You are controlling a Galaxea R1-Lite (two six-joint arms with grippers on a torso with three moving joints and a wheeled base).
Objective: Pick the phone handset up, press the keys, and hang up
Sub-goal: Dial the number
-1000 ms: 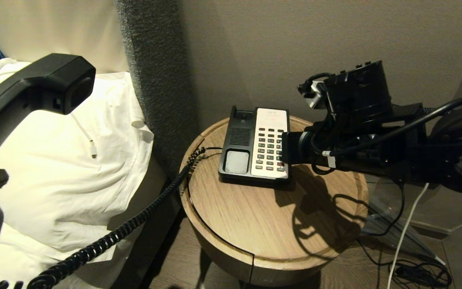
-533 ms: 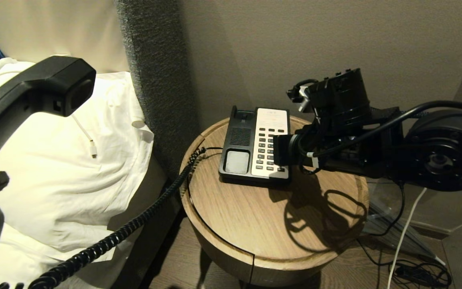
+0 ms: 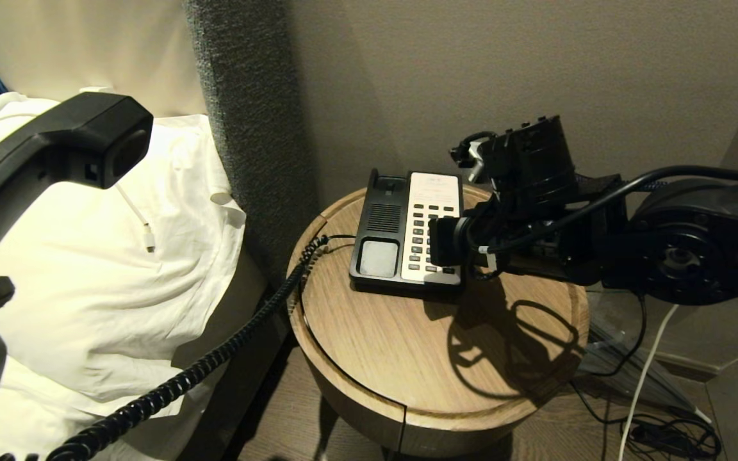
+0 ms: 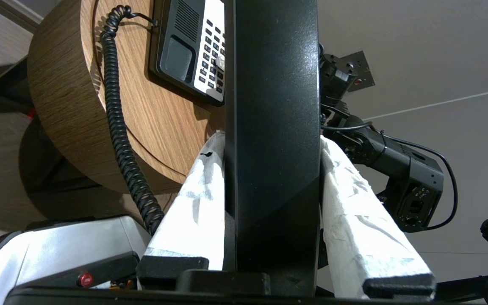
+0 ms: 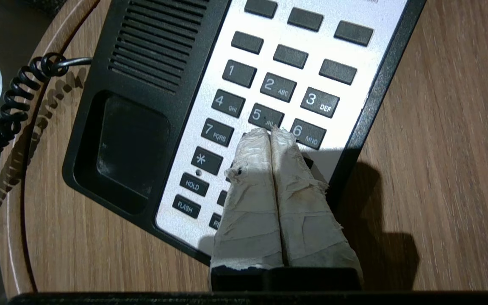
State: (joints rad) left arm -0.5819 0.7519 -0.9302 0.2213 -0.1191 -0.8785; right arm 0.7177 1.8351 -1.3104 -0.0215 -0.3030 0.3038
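The coiled cord (image 3: 170,387) runs from the near left corner of the scene up to the left edge of the round wooden table (image 3: 407,358). It hangs in a slack curve, which suggests the lifted receiver is not pulling on the phone base (image 3: 407,234).

At the near left, above the white pillow (image 3: 87,269) on the bed, the left gripper (image 4: 271,140) holds the phone handset (image 3: 81,137) clear of the table. Its two taped fingers (image 4: 193,207) are clamped on either side of the handset's black middle bar. This placement keeps the receiver off its cradle and leaves the keypad (image 3: 430,227) exposed for the other arm.

The phone base sits toward the far side of the table, close to the wall (image 3: 471,64). Its empty cradle is on the left and the keypad is on the right.

The right gripper (image 5: 271,135) reaches in from the right, over the keypad. Its two taped fingers (image 5: 248,190) are pressed flat together and hold nothing, forming one blunt tip suited to pushing a single key. The tip lies at the near edge of the 5 key (image 5: 266,116), just beside the 6 key (image 5: 308,132). Whether it is touching a key or hovering just above cannot be confirmed from these views.

The keying step appears to be in progress; hanging up remains.
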